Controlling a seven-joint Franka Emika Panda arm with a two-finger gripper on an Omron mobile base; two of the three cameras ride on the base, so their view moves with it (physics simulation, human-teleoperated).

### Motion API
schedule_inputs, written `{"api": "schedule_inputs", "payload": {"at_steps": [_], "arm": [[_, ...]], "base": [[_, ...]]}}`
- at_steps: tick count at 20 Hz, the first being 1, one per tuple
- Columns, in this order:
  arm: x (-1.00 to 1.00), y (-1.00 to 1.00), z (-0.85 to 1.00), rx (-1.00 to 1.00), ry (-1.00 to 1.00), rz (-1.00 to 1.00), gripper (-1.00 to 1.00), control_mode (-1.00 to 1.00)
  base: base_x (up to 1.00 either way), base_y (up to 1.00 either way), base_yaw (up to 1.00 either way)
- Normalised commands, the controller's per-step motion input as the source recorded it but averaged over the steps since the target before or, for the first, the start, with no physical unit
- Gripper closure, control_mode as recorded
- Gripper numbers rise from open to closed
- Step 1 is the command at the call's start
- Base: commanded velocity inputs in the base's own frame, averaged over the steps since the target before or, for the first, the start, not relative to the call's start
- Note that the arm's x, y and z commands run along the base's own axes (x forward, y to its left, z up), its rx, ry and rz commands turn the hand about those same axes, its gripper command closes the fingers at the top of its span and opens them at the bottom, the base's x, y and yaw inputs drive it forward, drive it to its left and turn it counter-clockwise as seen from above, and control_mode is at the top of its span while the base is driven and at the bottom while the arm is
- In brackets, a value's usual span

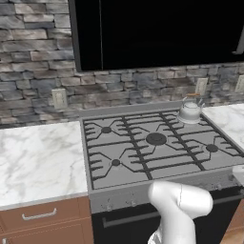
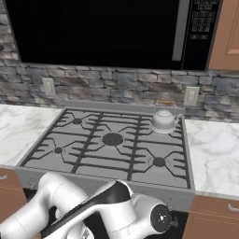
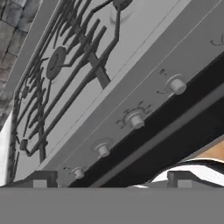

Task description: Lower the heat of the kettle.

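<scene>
The kettle [image 1: 190, 110] sits on the stove's [image 1: 143, 143] far right burner; the tool [image 3: 109, 181] hangs wide near the knobs [image 3: 135, 120].

We count one kettle [image 2: 164, 120], five burners [image 2: 112, 138] on the stove, four knobs [image 3: 135, 120] ahead of the gripper [image 3: 109, 180].

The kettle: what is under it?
The kettle stands on the stove's back right grate. Its body covers the burner beneath, so no flame can be seen.
</scene>
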Motion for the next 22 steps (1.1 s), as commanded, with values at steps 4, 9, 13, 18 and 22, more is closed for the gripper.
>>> {"api": "schedule_inputs", "payload": {"at_steps": [4, 9, 13, 18, 22], "arm": [[0.0, -0.12, -0.38, 0.13, -0.03, -0.01, -1.0, -1.0], [0.05, -0.1, -0.32, 0.19, -0.08, 0.0, -1.0, -1.0], [0.17, -0.2, -0.25, 0.27, -0.16, 0.0, -1.0, -1.0], [0.24, -0.21, -0.13, 0.25, -0.16, 0.0, -1.0, -1.0], [0.27, -0.2, -0.1, 0.1, -0.05, 0.0, -1.0, -1.0]], "base": [[0.0, 0.0, 0.0], [0.0, 0.0, 0.0], [0.0, 0.0, 0.0], [0.0, 0.0, 0.0], [0.0, 0.0, 0.0]]}}
